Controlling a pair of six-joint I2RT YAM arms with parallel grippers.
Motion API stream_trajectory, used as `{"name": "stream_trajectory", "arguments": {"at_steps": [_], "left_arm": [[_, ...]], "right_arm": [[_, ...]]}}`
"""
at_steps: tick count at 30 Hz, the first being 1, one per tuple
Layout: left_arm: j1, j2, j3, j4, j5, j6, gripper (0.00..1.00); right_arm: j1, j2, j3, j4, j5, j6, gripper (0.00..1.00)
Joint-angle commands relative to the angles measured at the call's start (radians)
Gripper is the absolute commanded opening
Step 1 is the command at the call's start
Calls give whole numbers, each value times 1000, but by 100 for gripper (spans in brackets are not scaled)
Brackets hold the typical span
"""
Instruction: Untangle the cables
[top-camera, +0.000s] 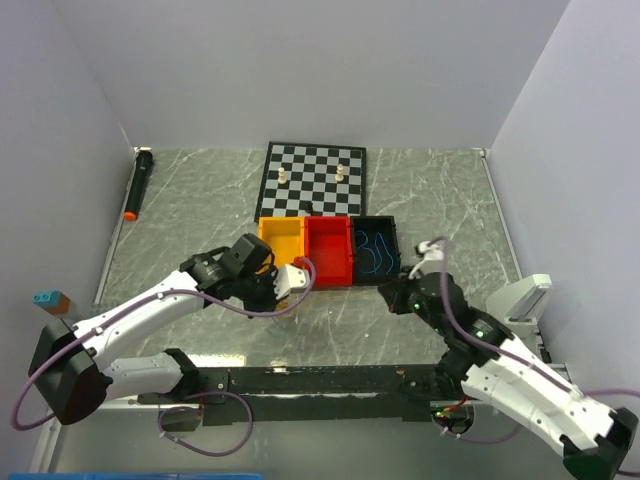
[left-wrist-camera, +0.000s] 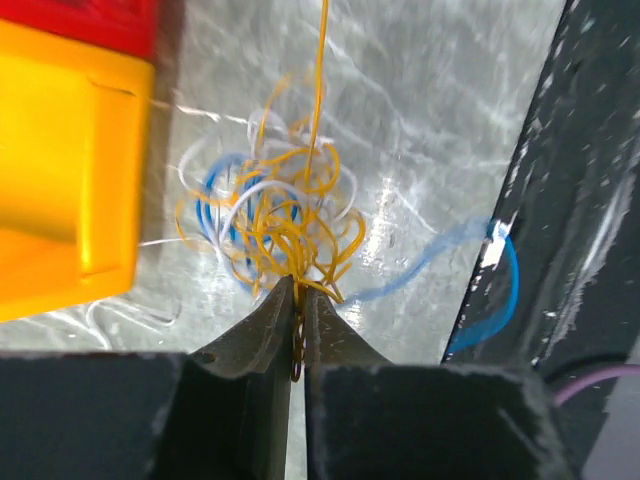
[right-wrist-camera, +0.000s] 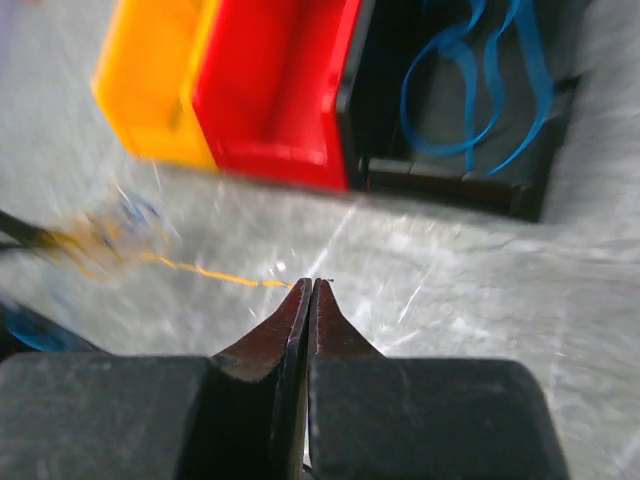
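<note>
worktop: smooth, marbled, slightly glossy
yellow bin: glossy plastic
cables: smooth, shiny-coated
left pincer: finished matt black

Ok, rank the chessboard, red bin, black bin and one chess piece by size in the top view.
1. chessboard, clearly largest.
2. red bin and black bin: they look alike in size, so no ranking between them.
3. chess piece, smallest by far.
</note>
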Motion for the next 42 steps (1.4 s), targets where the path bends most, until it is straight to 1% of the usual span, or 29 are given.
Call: {"name": "stream_trajectory", "arguments": {"at_steps": [1, 2, 4, 7, 8, 10, 12, 13, 14, 16, 17, 18, 19, 21, 22, 24, 27, 29, 32, 36, 38, 39, 40, 42], "left_arm": [[4, -12, -77, 13, -102, 58, 14], [4, -8, -89, 22, -110, 58, 16], [4, 3, -103, 35, -113, 55, 25], [4, 3, -105, 41, -105, 52, 26], [3, 3, -108, 47, -107, 50, 28], [4, 3, -106, 47, -102, 46, 38], [3, 3, -90, 38, -93, 38, 42], [4, 0, -77, 36, -92, 30, 42], [4, -3, -65, 38, -90, 21, 45], [3, -4, -39, 44, -73, 0, 46], [4, 0, -25, 48, -63, -10, 46], [4, 9, -10, 54, -55, -17, 46], [3, 23, 7, 64, -52, -25, 46], [4, 64, 62, 71, -44, -36, 47], [3, 89, 91, 70, -32, -33, 47], [0, 147, 152, 68, -9, -30, 47], [-17, 250, 243, 67, 32, -40, 47], [-37, 328, 278, 70, 54, -45, 46], [-68, 390, 279, 113, 79, -49, 46], [-80, 448, 271, 153, 170, -88, 47], [-80, 462, 265, 177, 207, -102, 48], [-80, 469, 259, 194, 220, -114, 48], [-82, 473, 256, 209, 223, -123, 49], [-82, 483, 254, 248, 232, -141, 50]], "right_arm": [[-24, -58, 136, -198, 288, 46, 0], [-26, -53, 153, -221, 302, 48, 0], [-27, -26, 179, -264, 314, 57, 0], [-27, 6, 204, -364, 366, 126, 0], [-27, -4, 199, -353, 356, 112, 0], [-26, -30, 178, -301, 296, 72, 0], [-27, -9, 181, -292, 250, 63, 0], [-27, 6, 185, -304, 241, 60, 0], [-26, 28, 193, -307, 216, 51, 0], [-24, 55, 202, -324, 173, 45, 0], [-21, 65, 205, -329, 160, 39, 8], [-17, 72, 211, -350, 169, 51, 19], [-14, 80, 222, -376, 188, 64, 35], [-10, 92, 260, -430, 243, 77, 59], [-7, 95, 280, -445, 265, 80, 68], [-6, 89, 325, -439, 296, 66, 79], [-7, 97, 360, -404, 301, 55, 80], [-6, 114, 344, -326, 241, 32, 79], [-6, 149, 266, -179, 92, 8, 77], [-6, 224, 135, 11, -76, 6, 74], [-4, 262, 83, 110, -144, -3, 73], [-6, 285, 58, 159, -147, 0, 73], [-6, 311, 48, 185, -188, -3, 72], [-6, 367, 37, 219, -198, -3, 70]]}}
